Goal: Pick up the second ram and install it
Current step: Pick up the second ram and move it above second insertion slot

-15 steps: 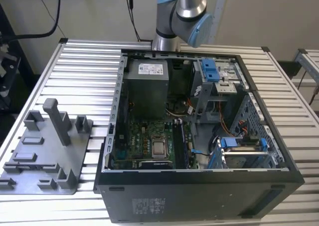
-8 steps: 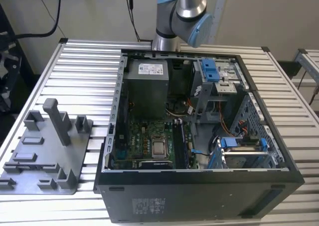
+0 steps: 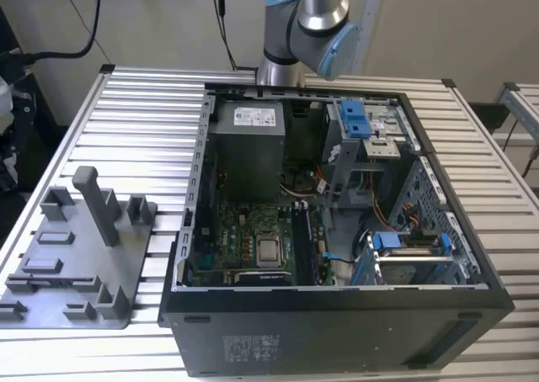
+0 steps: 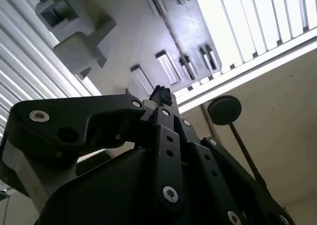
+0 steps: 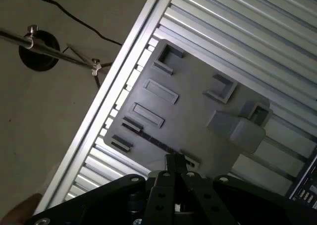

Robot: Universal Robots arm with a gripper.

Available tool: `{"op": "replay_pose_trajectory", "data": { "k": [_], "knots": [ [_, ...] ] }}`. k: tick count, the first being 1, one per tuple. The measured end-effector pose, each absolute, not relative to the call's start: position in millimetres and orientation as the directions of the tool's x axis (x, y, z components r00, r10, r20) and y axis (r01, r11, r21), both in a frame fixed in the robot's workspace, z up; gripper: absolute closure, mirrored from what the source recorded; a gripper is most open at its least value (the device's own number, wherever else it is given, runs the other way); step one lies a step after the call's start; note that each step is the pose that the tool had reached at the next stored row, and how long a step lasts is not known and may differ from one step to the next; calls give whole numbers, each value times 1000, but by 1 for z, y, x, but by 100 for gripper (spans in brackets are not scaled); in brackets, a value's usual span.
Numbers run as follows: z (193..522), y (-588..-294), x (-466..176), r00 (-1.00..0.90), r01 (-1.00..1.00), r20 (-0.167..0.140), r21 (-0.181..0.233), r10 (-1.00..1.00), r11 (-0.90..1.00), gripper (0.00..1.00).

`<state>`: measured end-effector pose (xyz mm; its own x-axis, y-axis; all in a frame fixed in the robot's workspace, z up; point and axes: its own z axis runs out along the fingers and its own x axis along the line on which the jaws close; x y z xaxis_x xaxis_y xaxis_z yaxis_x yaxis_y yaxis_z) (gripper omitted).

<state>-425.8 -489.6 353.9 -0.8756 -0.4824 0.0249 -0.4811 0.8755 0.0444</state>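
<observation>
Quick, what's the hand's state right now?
Hand: closed, nothing visibly held; it hangs above the grey tray.

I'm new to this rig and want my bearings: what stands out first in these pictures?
The open computer case dominates the exterior view, lying on the slatted metal table with its motherboard exposed. On the exterior view's left sits a grey fixture tray; in both wrist views the gripper hangs over it.
</observation>
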Motion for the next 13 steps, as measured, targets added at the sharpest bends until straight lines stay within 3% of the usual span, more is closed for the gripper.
{"op": "replay_pose_trajectory", "data": {
  "k": [13],
  "knots": [
    [353, -490, -427, -766, -641, 24, 44, -642, 766, 89]
  ]
}}
